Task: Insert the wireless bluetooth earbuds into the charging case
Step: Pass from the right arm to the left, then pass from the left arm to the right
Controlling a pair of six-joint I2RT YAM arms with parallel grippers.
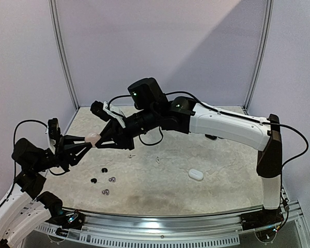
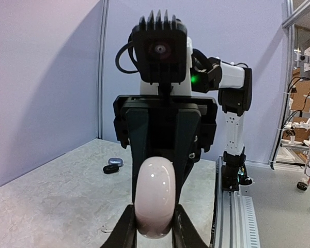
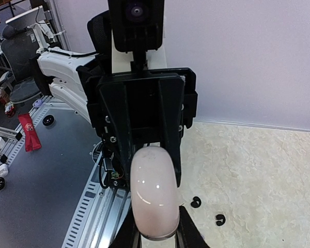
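Note:
A pale pink charging case point(image 1: 93, 138) hangs closed above the left of the table, held from both sides. My left gripper point(image 1: 88, 142) comes from the left and is shut on it; in the left wrist view its fingers point(image 2: 125, 230) press the case point(image 2: 154, 194) on either side. My right gripper point(image 1: 100, 140) reaches in from the right and is shut on the same case point(image 3: 154, 194), with its fingers point(image 3: 188, 235) against the case's sides. Small black earbuds point(image 1: 104, 169) point(image 1: 93, 180) point(image 3: 196, 202) and greyish earbuds point(image 1: 112, 179) point(image 1: 106, 191) lie loose on the table below.
A white closed case point(image 1: 196, 174) lies right of centre. A grey-blue case point(image 2: 115, 161) and a black case point(image 2: 111, 169) sit further back. The metal rail point(image 1: 170, 225) runs along the near edge. Walls close the back and left.

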